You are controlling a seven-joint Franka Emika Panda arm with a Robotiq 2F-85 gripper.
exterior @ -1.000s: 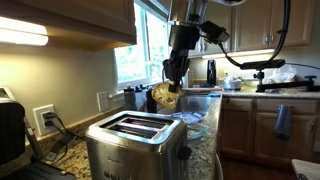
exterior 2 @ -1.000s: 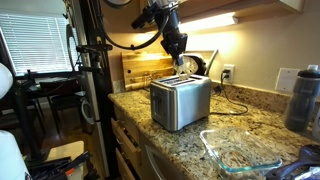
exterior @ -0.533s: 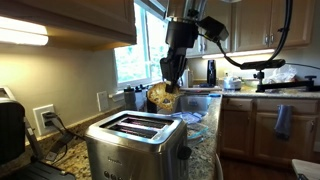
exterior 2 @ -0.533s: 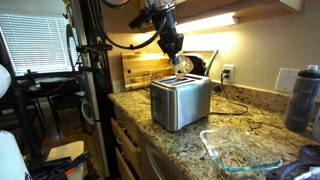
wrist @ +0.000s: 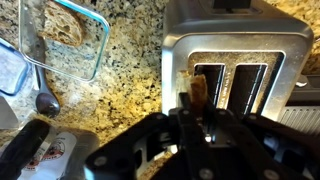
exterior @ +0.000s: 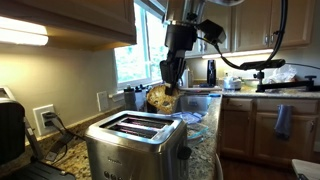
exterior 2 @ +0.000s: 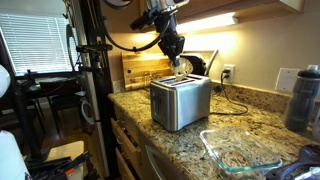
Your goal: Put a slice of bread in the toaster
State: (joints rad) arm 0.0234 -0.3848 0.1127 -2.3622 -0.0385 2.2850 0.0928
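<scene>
Between the fingers point(exterior 2: 177, 61), clamped tight on it, the slice of bread point(wrist: 199, 90) hangs upright just above the toaster point(wrist: 235, 45). It is beside the two slots and apparently not yet inside. Step in hand: alignment for insertion. Next move calls for a shift across over a slot and a descent into it, then release. The toaster stands on the granite worktop point(wrist: 120, 80).

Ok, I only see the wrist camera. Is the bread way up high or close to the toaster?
Observer: Close. In an exterior view the slice of bread hangs in the gripper just above the toaster.
Operator: Is it plugged in?
Observer: A black cord runs from it toward a wall outlet; the plug is in the outlet.
Operator: What's behind it?
Observer: A wooden cutting board stands upright behind it.
</scene>
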